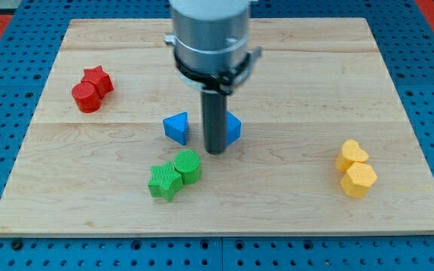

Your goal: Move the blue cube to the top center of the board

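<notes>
My tip [215, 151] rests on the board near its middle. A blue block [233, 128], partly hidden behind the rod so its shape is hard to make out, sits just to the rod's right, touching or nearly touching it. A blue triangular block [176, 127] lies a little to the left of the rod, apart from it. The wooden board [292, 68] fills most of the view. The arm's grey body covers the top centre of the board.
A red star [98, 79] and a red cylinder [87, 97] touch at the left. A green star [164, 181] and a green cylinder [187, 166] sit just below-left of my tip. A yellow heart [351, 155] and a yellow hexagon [358, 179] lie at the right.
</notes>
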